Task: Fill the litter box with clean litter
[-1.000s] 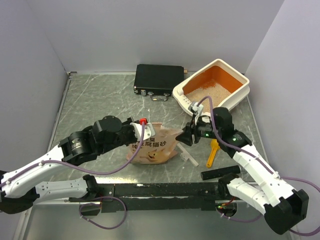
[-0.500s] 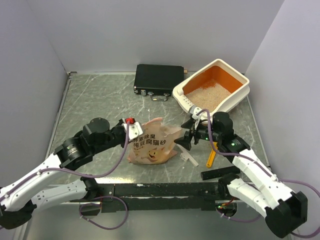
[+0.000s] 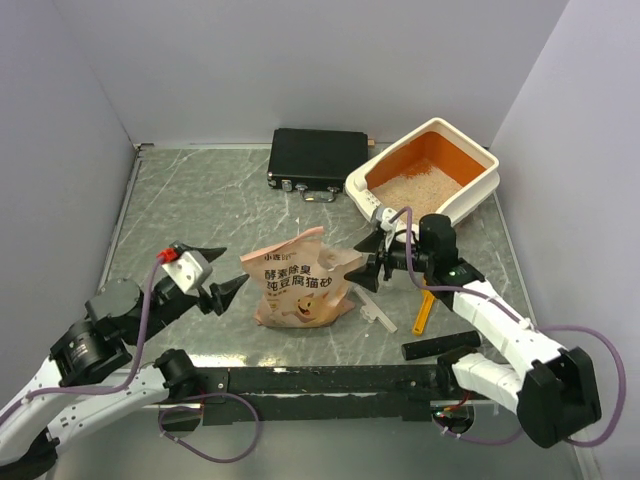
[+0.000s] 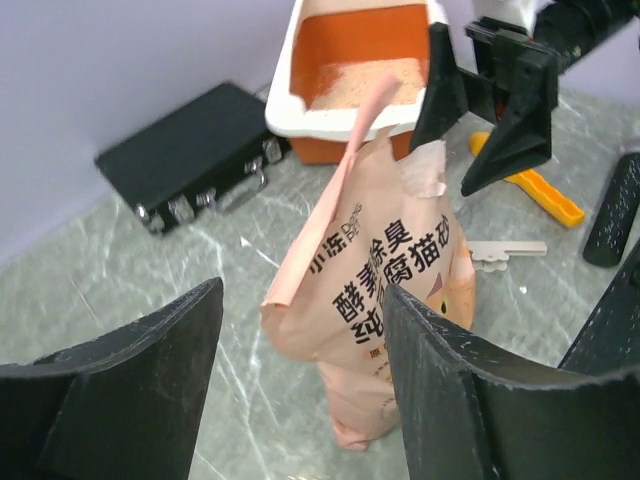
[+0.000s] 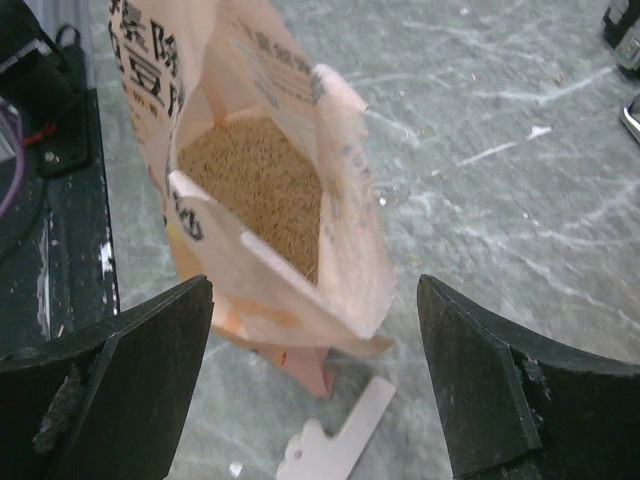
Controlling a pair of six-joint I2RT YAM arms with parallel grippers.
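Note:
The litter box (image 3: 482, 182), cream outside and orange inside, stands at the back right with a layer of clean litter (image 3: 420, 184) in it; it also shows in the left wrist view (image 4: 300, 95). A peach paper bag (image 3: 298, 284) stands free mid-table, its top open with tan litter (image 5: 255, 175) inside. My left gripper (image 3: 236, 266) is open, left of the bag and apart from it, with the bag (image 4: 385, 270) ahead of its fingers (image 4: 140, 390). My right gripper (image 3: 362, 262) is open at the bag's right edge, holding nothing.
A flat black case (image 3: 318, 158) lies at the back, left of the litter box. A yellow scoop (image 3: 425, 308) and a white plastic clip (image 3: 378, 314) lie right of the bag. A black bar (image 3: 440, 347) rests near the front edge. Walls close in on three sides.
My left gripper opened, let go of the bag and drew back to the left. The right gripper opened wider. The bag now stands on its own, more upright.

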